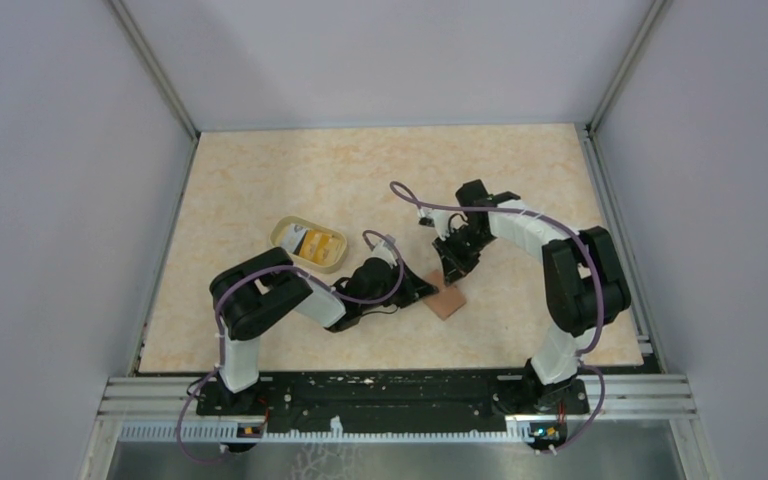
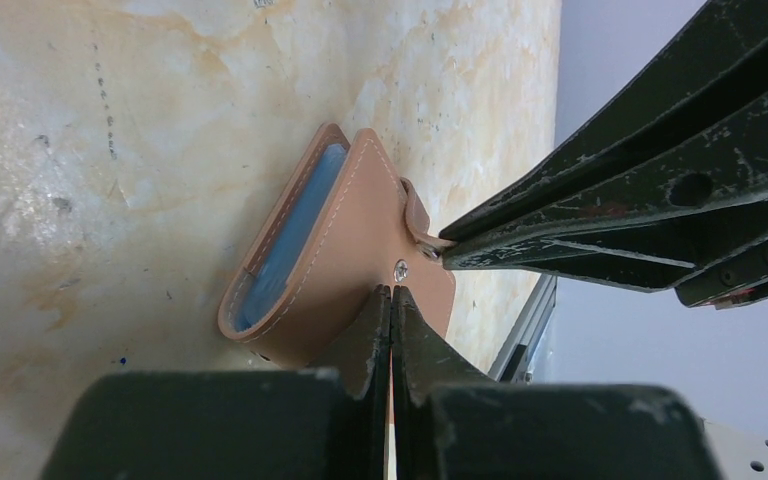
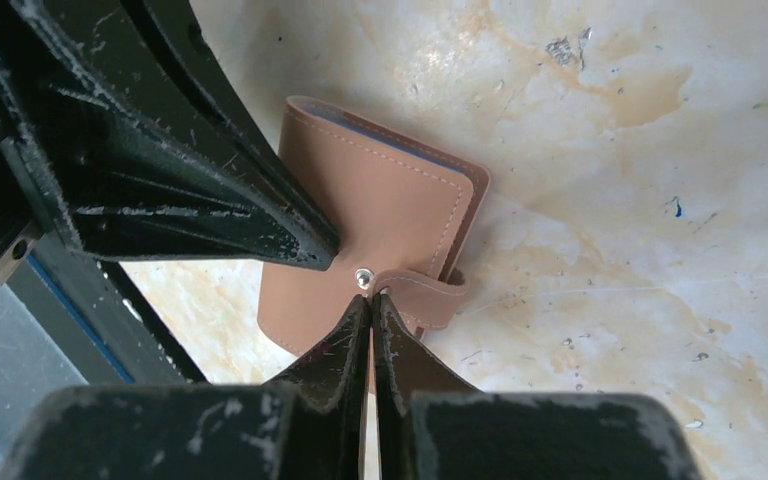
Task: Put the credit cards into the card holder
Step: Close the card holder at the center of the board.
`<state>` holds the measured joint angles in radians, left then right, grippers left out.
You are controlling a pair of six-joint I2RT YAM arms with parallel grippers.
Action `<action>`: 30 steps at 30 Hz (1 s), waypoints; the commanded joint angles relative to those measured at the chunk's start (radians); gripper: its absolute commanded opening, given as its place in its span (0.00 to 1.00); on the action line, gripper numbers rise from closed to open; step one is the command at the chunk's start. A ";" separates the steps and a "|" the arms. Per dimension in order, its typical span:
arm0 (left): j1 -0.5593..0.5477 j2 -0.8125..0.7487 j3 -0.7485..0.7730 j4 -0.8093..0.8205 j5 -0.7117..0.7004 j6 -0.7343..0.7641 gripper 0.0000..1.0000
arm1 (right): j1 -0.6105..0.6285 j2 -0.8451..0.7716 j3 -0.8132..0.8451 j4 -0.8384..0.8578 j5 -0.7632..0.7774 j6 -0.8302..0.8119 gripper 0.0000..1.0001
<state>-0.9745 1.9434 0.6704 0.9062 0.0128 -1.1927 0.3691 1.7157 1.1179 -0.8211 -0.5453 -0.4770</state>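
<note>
table [image 1: 260,180]: beige marbled top | cup [image 1: 280,230]: translucent yellowish, left of centre | walls [image 1: 60,150]: plain grey

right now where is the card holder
In the top view the card holder lies on the table just right of centre, at the tips of the left end effector and right end effector, right of the cup.

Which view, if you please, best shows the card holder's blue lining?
Left wrist: the card holder gapes toward it, baring the blue lining. Right wrist shows only a blue sliver at one edge; the top view, just a small brown patch.
</note>
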 commanded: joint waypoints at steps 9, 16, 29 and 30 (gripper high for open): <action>0.002 0.026 -0.024 -0.008 0.012 0.004 0.00 | 0.060 -0.049 -0.031 0.054 0.056 0.012 0.00; 0.002 0.028 -0.026 -0.002 0.013 0.003 0.00 | 0.071 -0.047 -0.034 0.043 0.048 0.004 0.00; 0.002 0.030 -0.019 -0.003 0.013 0.005 0.00 | 0.082 -0.062 -0.034 0.018 0.052 -0.017 0.00; 0.002 0.031 -0.017 -0.003 0.013 0.005 0.00 | 0.083 -0.059 -0.034 0.016 0.054 -0.019 0.00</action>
<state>-0.9733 1.9472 0.6632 0.9234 0.0166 -1.1965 0.4332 1.7008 1.0927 -0.7921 -0.4862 -0.4789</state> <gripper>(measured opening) 0.005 0.006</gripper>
